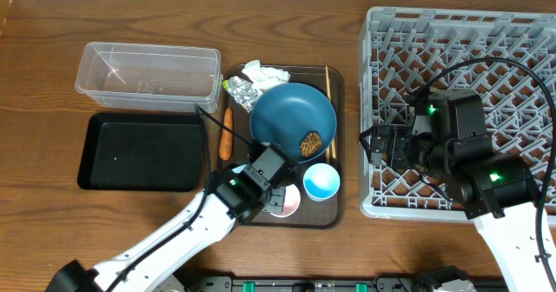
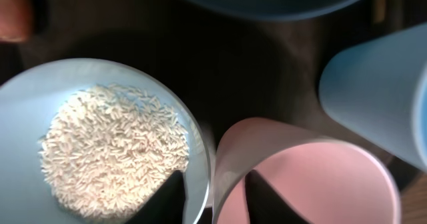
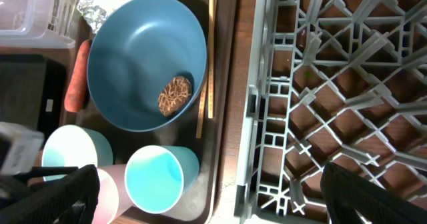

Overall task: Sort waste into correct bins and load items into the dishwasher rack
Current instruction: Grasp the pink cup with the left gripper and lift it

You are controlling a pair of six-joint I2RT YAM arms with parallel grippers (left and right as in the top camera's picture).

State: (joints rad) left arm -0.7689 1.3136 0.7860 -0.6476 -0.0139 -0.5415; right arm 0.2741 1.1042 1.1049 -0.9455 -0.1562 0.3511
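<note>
My left gripper point(image 2: 213, 197) stands over the near end of the brown serving tray point(image 1: 337, 212). One finger point(image 2: 167, 194) is inside the light-blue bowl point(image 2: 27, 111) of rice point(image 2: 113, 144), the other inside the pink cup point(image 2: 320, 177). Both rims are between the closing jaws. The light-blue cup point(image 1: 321, 182) stands just to the right. The blue bowl point(image 1: 287, 109) holds a brown lump point(image 1: 311, 143). A carrot point(image 1: 227, 134), foil point(image 1: 240, 89), paper point(image 1: 263, 72) and chopsticks point(image 1: 327, 83) lie around it. My right gripper point(image 3: 217, 204) hangs open over the left edge of the rack point(image 1: 486, 49), holding nothing.
The clear tub point(image 1: 148, 75) stands at the back left with the black tray point(image 1: 143, 150) in front of it. Both lie left of the serving tray. My left arm crosses the table's front edge, hiding most of the rice bowl from overhead.
</note>
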